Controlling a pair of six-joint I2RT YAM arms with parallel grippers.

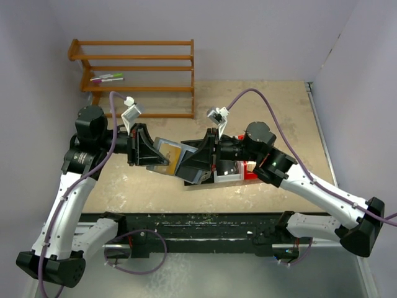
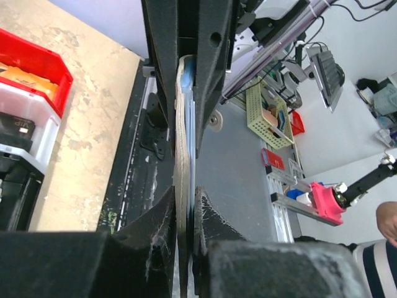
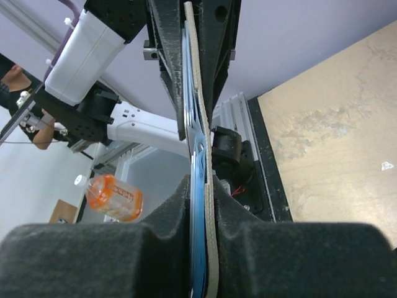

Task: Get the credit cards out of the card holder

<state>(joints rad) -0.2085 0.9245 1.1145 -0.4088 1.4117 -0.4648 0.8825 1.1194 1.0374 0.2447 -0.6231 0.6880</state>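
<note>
The blue-grey card holder (image 1: 162,148) hangs in the air above the table, stretched between both grippers. A tan-gold card (image 1: 175,153) shows on its upper face; a dark grey card shows beside it. My left gripper (image 1: 154,155) is shut on the holder's left end. My right gripper (image 1: 190,162) is shut on its right end. In the left wrist view the holder (image 2: 184,136) is edge-on in my left gripper (image 2: 185,208). In the right wrist view the holder (image 3: 198,124) is edge-on, blue layers beside a tan edge, in my right gripper (image 3: 201,192).
A wooden rack (image 1: 139,68) with markers (image 1: 107,78) stands at the back left. Red (image 1: 251,169) and white (image 1: 228,171) bins sit on the table under the right arm; they also show in the left wrist view (image 2: 31,62).
</note>
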